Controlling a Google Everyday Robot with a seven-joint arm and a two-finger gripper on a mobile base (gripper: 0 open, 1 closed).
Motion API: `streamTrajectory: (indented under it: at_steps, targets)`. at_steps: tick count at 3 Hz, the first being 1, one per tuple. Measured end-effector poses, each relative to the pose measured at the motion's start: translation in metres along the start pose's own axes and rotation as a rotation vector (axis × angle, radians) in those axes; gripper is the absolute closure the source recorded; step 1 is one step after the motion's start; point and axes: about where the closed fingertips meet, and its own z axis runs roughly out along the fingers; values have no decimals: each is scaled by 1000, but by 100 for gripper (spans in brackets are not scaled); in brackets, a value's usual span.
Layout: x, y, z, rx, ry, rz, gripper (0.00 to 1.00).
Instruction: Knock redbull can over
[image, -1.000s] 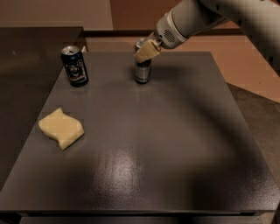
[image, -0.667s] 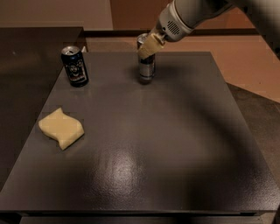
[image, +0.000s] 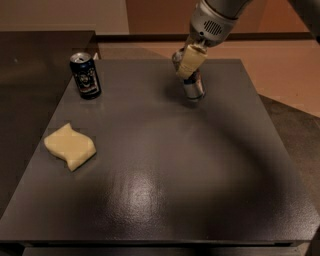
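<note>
The redbull can (image: 194, 86), slim, blue and silver, is at the back middle of the dark table (image: 160, 175). It leans, with its top tipped toward the back left and its base on the table. My gripper (image: 190, 62), with cream-coloured tips, comes down from the upper right and is against the can's upper part, leaving its top showing at the left.
A shorter dark navy can with white graphics (image: 85, 76) stands upright at the back left. A yellow sponge (image: 70, 146) lies at the left. A dark counter (image: 30, 65) adjoins the table's left side. The floor drops away past the right edge.
The gripper has moved right and slightly forward against the redbull can. The can has shifted right and gone from upright to leaning. The navy can and the sponge have not moved.
</note>
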Motion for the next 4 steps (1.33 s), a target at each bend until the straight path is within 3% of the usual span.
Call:
streamTrajectory:
  at_steps: [2, 4]
  targets:
    - [30, 31, 2, -55, 233, -156, 100]
    - [41, 45, 24, -85, 382, -281, 100]
